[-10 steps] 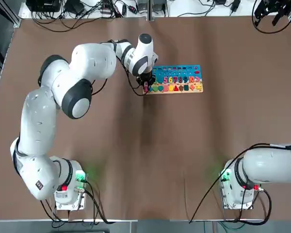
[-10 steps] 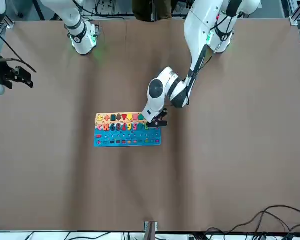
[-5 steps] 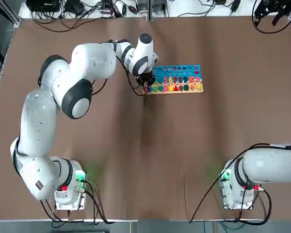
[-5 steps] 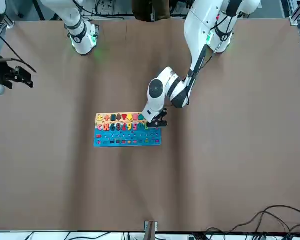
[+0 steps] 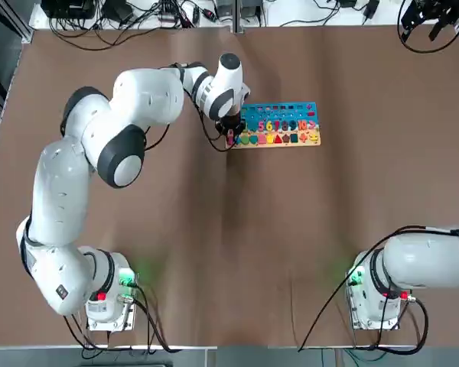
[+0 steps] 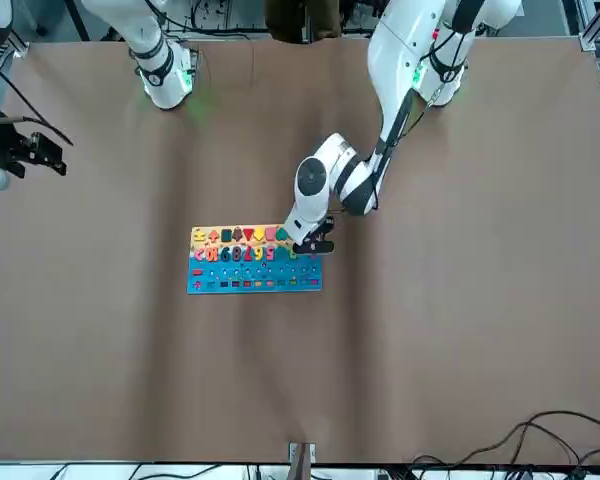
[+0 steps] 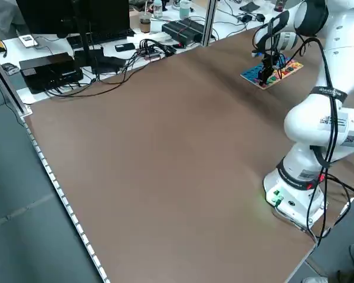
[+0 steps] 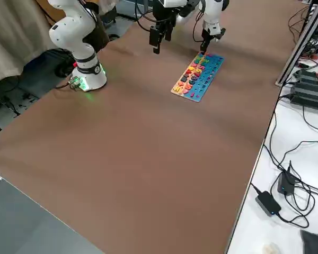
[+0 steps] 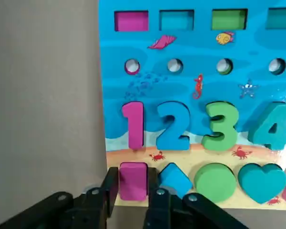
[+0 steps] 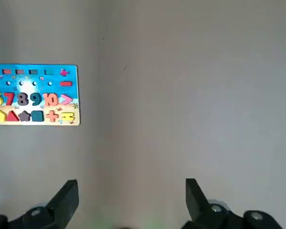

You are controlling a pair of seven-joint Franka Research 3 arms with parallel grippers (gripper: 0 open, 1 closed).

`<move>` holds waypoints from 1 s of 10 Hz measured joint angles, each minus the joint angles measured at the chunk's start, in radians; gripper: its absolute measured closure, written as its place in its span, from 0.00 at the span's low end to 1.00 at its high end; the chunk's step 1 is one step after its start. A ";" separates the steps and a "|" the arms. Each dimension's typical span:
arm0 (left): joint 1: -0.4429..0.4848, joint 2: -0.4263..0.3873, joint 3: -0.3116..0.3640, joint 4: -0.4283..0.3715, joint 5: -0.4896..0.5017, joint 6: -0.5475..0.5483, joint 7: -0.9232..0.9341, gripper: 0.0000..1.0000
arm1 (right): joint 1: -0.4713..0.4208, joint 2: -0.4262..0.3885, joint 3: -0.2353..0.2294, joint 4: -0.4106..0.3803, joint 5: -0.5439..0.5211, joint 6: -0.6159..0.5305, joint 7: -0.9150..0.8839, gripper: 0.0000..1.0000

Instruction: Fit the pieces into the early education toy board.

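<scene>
a pink square piece [image 9: 133,180] is gripped by the left hand [image 9: 132,194] at the toy board [image 9: 190,86]'s corner slot, seemingly seated, so release is called for next; the right hand [image 10: 131,195] is held open, parked.

White rounded arms [image 5: 84,153] — black joints, black cables, green-lit bases.

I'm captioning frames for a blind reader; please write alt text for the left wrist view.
The left hand grips a pink rectangle piece at the corner of the toy board, in the shape row beside a blue diamond. Above it sit numbers 1 to 4.
</scene>
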 joint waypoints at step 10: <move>-0.001 0.000 0.003 0.001 0.000 -0.002 0.000 0.61 | 0.000 0.000 0.000 0.000 0.000 0.000 0.000 0.01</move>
